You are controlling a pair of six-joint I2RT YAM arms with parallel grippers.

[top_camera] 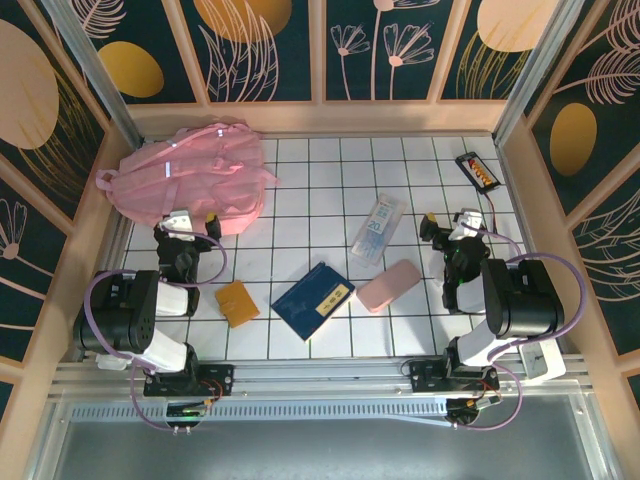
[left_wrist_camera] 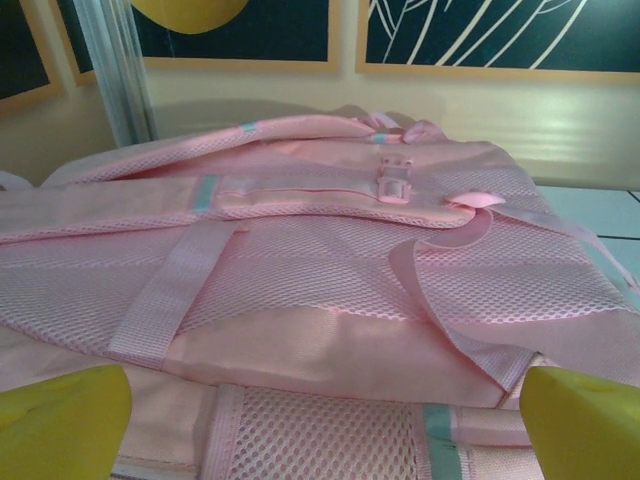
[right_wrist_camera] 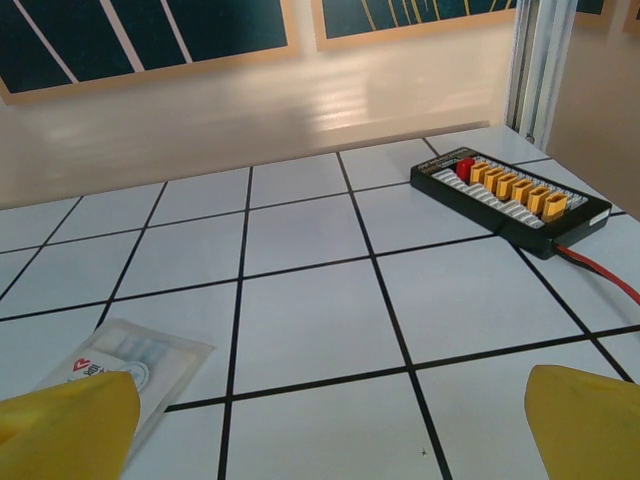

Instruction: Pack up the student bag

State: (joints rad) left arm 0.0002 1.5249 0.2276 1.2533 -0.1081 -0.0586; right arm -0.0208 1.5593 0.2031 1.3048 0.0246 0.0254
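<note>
The pink student bag point(top_camera: 195, 178) lies flat at the table's back left, its mesh back panel and straps facing up point(left_wrist_camera: 320, 270). My left gripper point(top_camera: 193, 218) rests at the bag's near edge, open, its yellow fingertips point(left_wrist_camera: 60, 420) wide apart with nothing between them. On the right side my right gripper point(top_camera: 447, 224) hovers open over bare tiles, its yellow fingertips point(right_wrist_camera: 65, 425) spread wide. Loose on the table lie a clear flat packet point(top_camera: 378, 227), a dark blue notebook point(top_camera: 313, 299), a small flat pink case point(top_camera: 388, 285) and an orange wallet point(top_camera: 237, 302).
A black charging board with orange connectors point(right_wrist_camera: 510, 188) and a red lead sits at the back right corner point(top_camera: 477, 170). Wooden walls enclose the tiled table point(top_camera: 330, 180) on three sides. The clear packet's corner point(right_wrist_camera: 130, 365) lies left of the right gripper.
</note>
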